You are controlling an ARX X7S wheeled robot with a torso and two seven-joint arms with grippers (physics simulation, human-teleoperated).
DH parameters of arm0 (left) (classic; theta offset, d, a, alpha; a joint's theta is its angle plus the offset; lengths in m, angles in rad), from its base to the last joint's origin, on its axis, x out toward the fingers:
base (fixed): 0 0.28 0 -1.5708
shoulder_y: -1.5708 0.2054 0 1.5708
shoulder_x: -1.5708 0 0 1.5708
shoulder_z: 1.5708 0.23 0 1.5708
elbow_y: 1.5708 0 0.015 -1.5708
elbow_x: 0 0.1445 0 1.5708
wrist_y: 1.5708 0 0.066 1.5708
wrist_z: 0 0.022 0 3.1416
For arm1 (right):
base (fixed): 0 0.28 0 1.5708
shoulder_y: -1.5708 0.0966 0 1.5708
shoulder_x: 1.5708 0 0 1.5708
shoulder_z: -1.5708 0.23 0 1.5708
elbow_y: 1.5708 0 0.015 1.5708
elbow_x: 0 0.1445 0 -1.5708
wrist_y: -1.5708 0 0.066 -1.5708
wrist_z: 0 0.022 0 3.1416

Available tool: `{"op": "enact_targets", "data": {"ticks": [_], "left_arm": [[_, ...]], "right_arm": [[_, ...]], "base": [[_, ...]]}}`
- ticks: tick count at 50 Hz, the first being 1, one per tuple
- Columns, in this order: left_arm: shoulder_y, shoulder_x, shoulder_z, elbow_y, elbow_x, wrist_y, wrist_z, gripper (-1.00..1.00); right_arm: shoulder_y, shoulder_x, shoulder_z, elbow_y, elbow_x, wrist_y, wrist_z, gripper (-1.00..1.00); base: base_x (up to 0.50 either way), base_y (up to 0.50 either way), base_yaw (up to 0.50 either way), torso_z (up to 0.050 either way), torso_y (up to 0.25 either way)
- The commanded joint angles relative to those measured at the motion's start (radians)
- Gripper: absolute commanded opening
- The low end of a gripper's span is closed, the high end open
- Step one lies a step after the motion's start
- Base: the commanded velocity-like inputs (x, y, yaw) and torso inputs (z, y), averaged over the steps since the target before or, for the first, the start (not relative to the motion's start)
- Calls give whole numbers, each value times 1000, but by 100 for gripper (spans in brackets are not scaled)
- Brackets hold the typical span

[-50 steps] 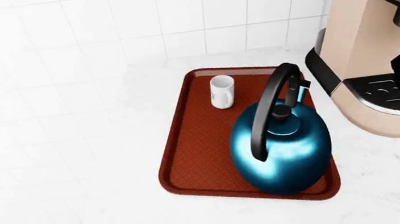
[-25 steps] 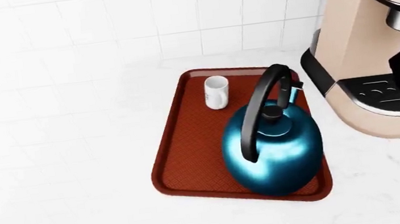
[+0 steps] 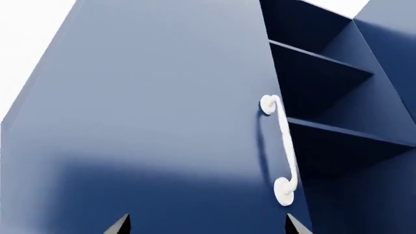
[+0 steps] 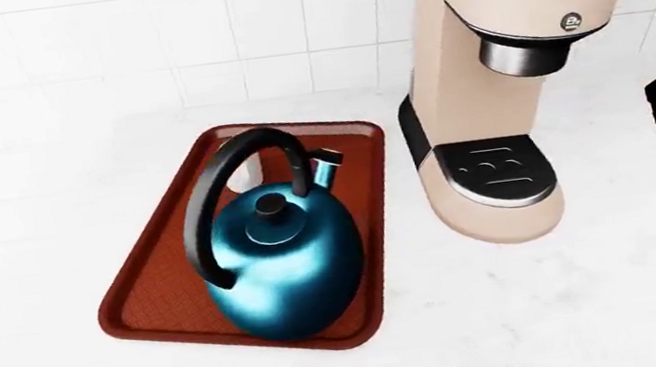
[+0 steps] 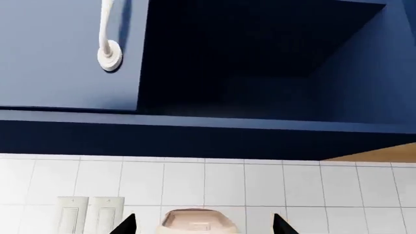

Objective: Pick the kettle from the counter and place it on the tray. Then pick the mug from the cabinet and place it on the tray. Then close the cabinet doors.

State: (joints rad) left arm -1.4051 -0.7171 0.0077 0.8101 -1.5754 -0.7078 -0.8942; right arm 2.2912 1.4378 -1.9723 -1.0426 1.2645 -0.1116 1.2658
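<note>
1. Two items stand on the tray (image 4: 142, 295): the kettle (image 4: 282, 269) fills its near half, and the mug (image 4: 247, 168) is mostly hidden behind the kettle's black handle, toward the tiled wall. The tray rests on the surface (image 4: 568, 304), just beside the beige coffee machine (image 4: 503, 77).
2. Cabinet door (image 3: 156, 112), navy, stands ajar in the left wrist view, bare shelves visible past its edge. Judged remaining step: closing both doors.
3. Door handling, judged: rigid flat panel on hinges, light to swing, not fragile. Best contact is a push on the panel face near the free edge beside the white bar handle (image 3: 281, 151); the bar looks smooth and possibly slippery.
4. Left pincer (image 3: 206, 225): two dark tips spread apart, nothing between them, close to the door face.
5. Right pincer (image 5: 204, 224): tips likewise parted and empty, below a second handle (image 5: 108, 34) and the open cabinet interior (image 5: 260, 58).
</note>
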Motion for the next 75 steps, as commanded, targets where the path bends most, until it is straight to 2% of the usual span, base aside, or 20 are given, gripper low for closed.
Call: {"op": "enact_targets", "data": {"ticks": [1,15,67,70,71,72,75], "left_arm": [[60,-25,-37,38,-11,14,-11,100],[109,-31,-55,49,3,26,7,100],[150,-40,-65,55,13,46,14,100],[154,-42,-68,54,11,48,16,100],[164,-50,-78,58,9,51,18,100],[171,-55,-85,60,7,53,19,100],[186,-62,-96,63,7,57,24,100]], "right_arm": [[-17,8,28,2,7,4,-5,100],[-28,13,54,-1,13,16,-7,100],[-60,44,124,15,37,28,-17,100],[-31,38,152,37,59,104,16,100],[60,15,273,132,209,254,3,100],[62,-13,402,207,344,404,7,100],[59,-69,596,338,447,613,25,100]], "base": [[3,-500,0,0,0],[3,-500,0,0,0],[3,-500,0,0,0],[0,0,0,0,0],[0,0,0,0,0],[0,0,0,0,0],[0,0,0,0,0]]}}
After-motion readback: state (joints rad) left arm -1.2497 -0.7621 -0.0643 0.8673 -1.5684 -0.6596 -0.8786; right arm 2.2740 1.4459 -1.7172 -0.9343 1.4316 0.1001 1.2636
